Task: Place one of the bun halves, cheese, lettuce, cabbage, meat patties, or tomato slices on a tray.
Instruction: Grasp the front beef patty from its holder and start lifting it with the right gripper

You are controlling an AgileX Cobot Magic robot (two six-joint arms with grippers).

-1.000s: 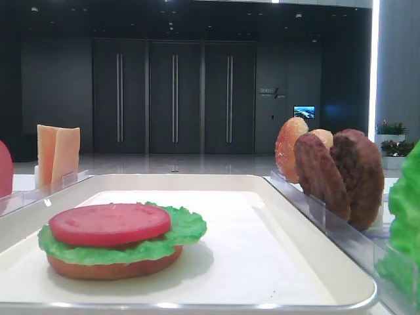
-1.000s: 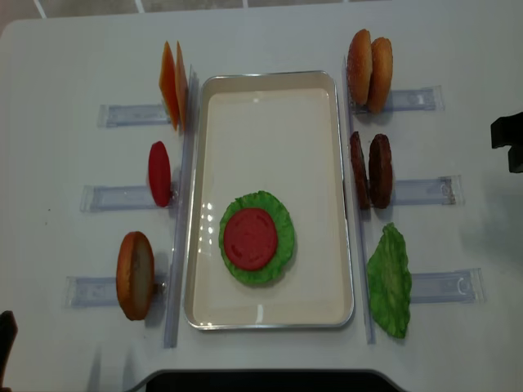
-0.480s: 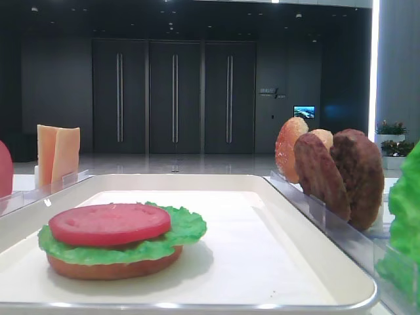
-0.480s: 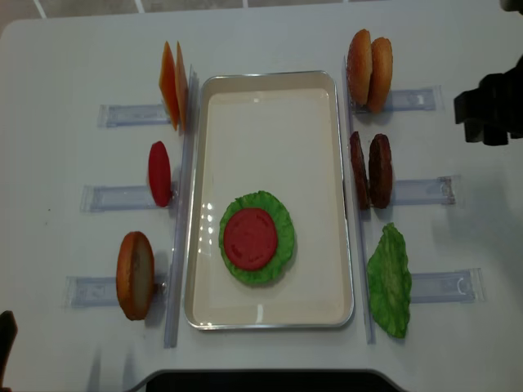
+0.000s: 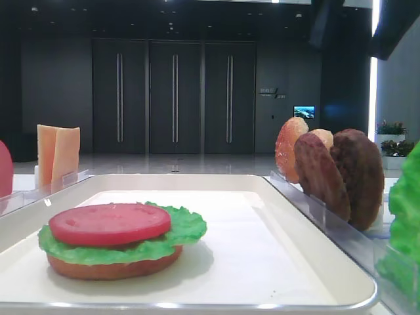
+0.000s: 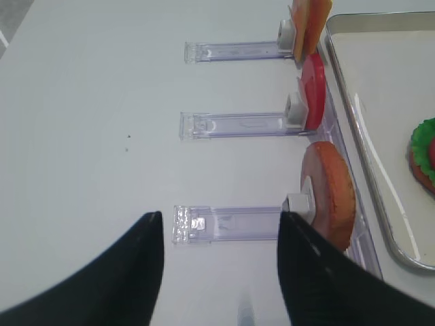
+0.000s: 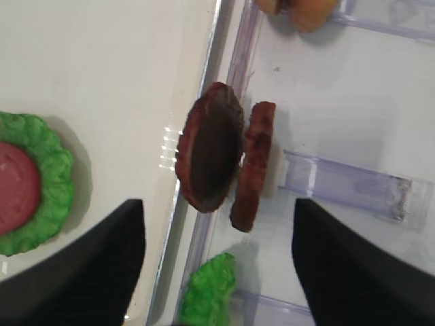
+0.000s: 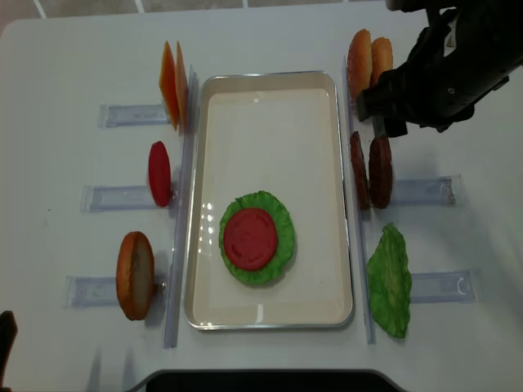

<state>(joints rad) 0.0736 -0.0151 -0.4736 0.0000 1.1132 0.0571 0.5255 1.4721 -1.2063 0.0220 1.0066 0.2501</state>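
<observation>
Two dark brown meat patties (image 8: 369, 170) stand on edge in a clear rack right of the cream tray (image 8: 270, 98). On the tray floor lies a stack: a bun half (image 5: 115, 266), lettuce (image 8: 282, 224) and a tomato slice (image 8: 251, 238). My right gripper (image 8: 380, 114) hovers just beyond the patties. In the right wrist view it (image 7: 217, 224) is open, with both patties (image 7: 211, 156) ahead of its fingers and nothing between them. My left gripper (image 6: 219, 221) is open over bare table, near a bun half (image 6: 329, 193) upright in its rack.
Left racks hold cheese slices (image 8: 172, 84), a tomato slice (image 8: 159, 173) and a bun half (image 8: 135, 275). Right racks hold two bun halves (image 8: 369, 69) and a loose lettuce leaf (image 8: 390, 282). Clear rails (image 8: 181, 204) flank the tray's long sides.
My right arm has come in from the right edge, up and leftward, to a spot beside the patties, and its jaws have spread wider. Nothing on the table has moved.
</observation>
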